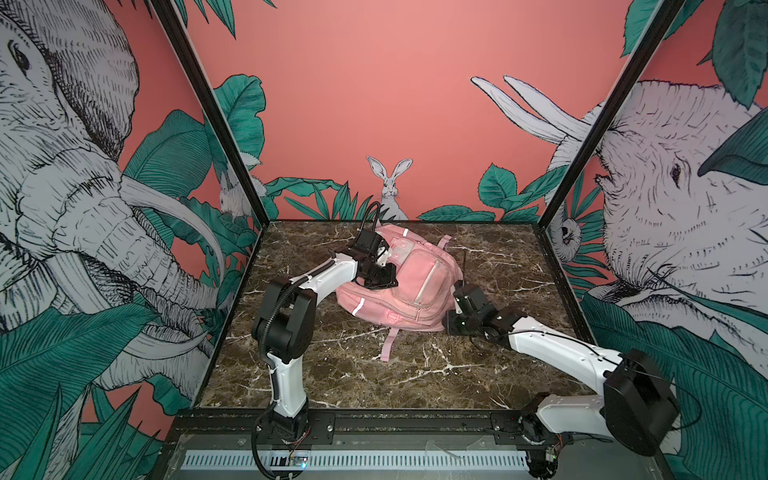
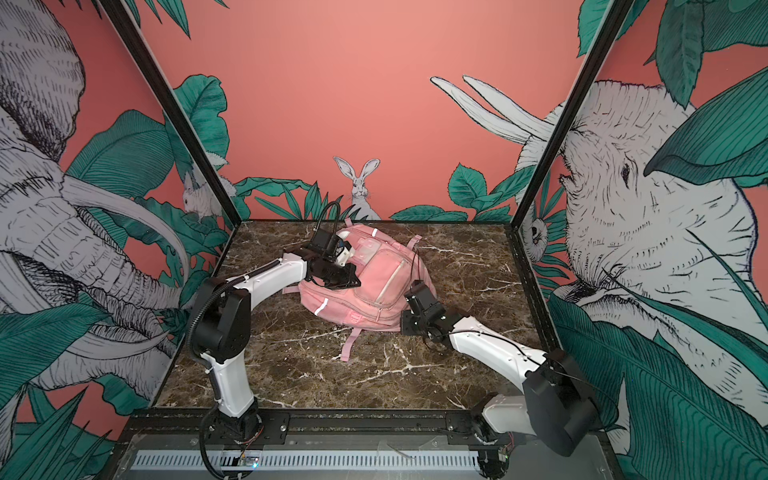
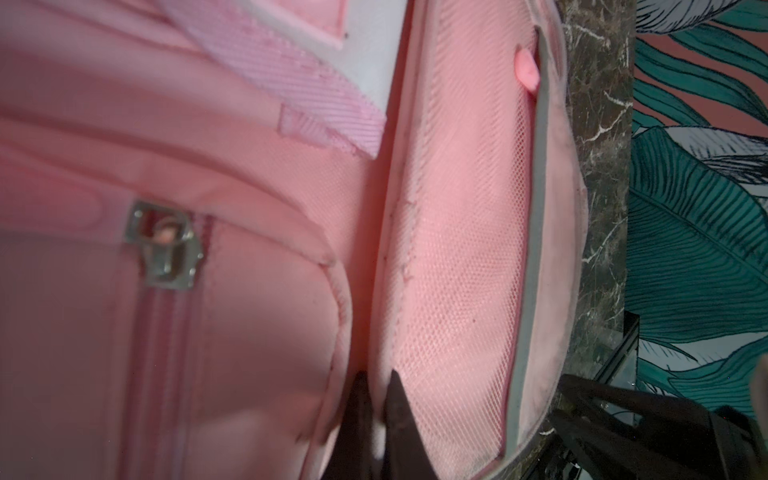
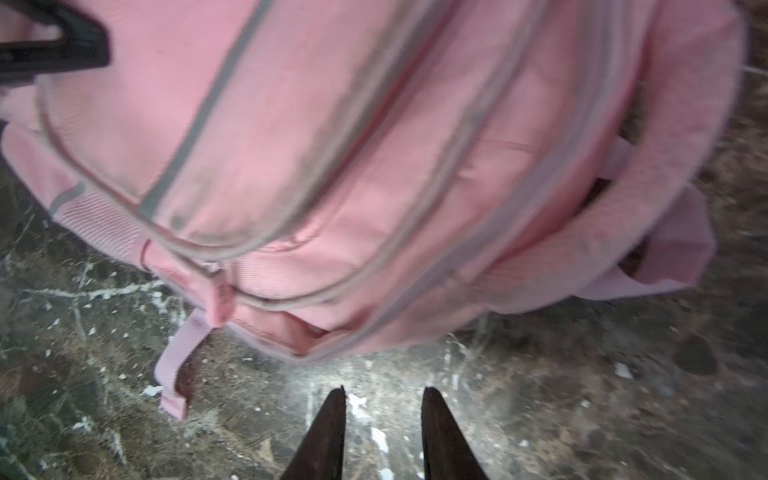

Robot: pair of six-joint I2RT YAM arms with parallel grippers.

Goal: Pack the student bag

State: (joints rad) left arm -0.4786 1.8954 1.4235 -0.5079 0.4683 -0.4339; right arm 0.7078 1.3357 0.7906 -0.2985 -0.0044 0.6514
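Top views: student bag, badge unreadable.

Student bag on table, centre, toward rear. Left gripper on bag's left flank, at seam beside mesh side pocket. Right gripper over table, just beside bag's right edge, not touching. Strap trails from bag's near edge forward onto table.

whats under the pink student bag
The student bag lies on the marble table; a pink strap sticks out from beneath its near edge. Anything else under it is covered.
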